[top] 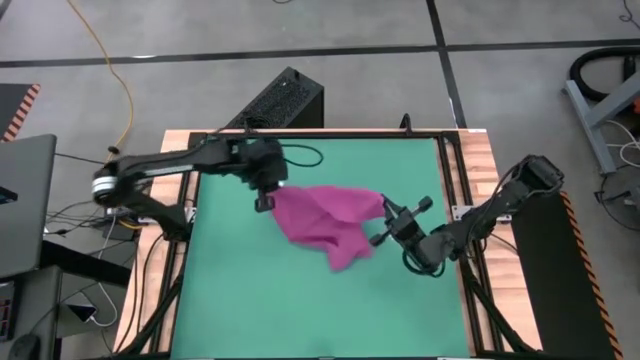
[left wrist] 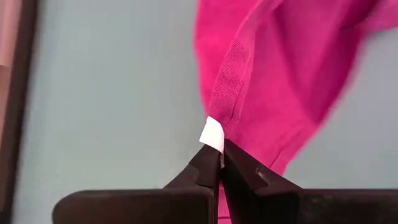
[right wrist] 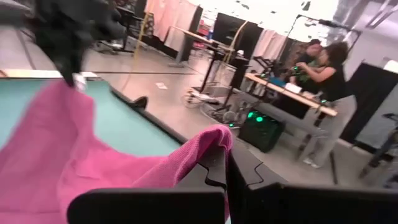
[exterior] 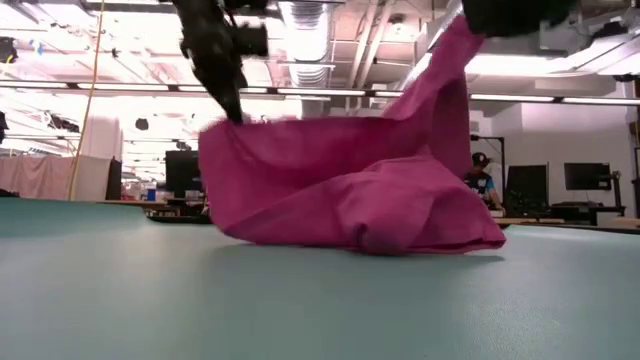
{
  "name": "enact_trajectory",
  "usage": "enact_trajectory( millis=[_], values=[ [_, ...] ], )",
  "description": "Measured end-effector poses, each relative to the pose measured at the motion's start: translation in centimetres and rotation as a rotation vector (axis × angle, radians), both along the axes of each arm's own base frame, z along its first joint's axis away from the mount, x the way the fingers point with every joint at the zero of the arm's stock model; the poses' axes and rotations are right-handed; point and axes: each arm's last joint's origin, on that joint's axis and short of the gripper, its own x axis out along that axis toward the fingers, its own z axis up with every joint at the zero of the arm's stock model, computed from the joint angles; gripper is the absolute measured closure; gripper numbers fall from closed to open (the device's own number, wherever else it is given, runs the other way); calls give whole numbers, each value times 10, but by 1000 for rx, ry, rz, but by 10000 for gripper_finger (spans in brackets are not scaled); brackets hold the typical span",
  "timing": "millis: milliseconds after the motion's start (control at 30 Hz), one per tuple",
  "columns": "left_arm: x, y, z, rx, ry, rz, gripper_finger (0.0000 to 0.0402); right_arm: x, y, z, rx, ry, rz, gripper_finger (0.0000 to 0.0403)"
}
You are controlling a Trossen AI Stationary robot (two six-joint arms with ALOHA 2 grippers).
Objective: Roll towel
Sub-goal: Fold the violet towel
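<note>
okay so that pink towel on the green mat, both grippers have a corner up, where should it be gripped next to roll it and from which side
Judging from the pose, the towel hangs between the left gripper, pinching the corner by the white tag, and the right gripper, pinching the opposite corner. The rest sags crumpled on the green mat. Probably lay it flat first, then grip the hemmed edge at its corners, coming from above.

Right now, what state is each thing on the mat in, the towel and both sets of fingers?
towel: unrolled, bunched, two edges lifted, the rest resting on the mat
white tag: at the pinched edge
left gripper: fingers shut on the towel edge
right gripper: fingers shut on the towel edge
green mat: flat
</note>
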Motion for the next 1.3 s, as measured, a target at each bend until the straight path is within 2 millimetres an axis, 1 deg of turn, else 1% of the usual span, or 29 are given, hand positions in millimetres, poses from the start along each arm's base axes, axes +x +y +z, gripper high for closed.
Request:
enact_trajectory(
  millis=[133, 233, 400, 567, 767, 967, 1133, 1300],
  values=[
    [-26, -21, 31, 58, -108, 36, 401, 5, -6, 28, -19, 32, -32, 392],
    [-49, -33, 49, 110, -157, 72, 401, 7, -10, 51, -22, 37, -50, 392],
    [-81, -45, 66, 154, -222, 152, 401, 6, -14, 86, -28, 49, -60, 392],
    [-102, -53, 79, 159, -312, 168, 401, 4, -16, 107, -31, 54, -66, 392],
    [-110, -59, 93, 160, -445, 137, 401, 2, -10, 125, -34, 58, -40, 392],
    [-115, -63, 122, 165, -547, 112, 401, -3, -4, 146, -34, 55, -11, 392],
    [-116, -69, 148, 114, -626, 97, 401, -6, 1, 151, -26, 41, 17, 392],
    [-120, -74, 174, -15, -640, 170, 401, -10, 9, 153, 21, -32, 51, 392]
  ],
)
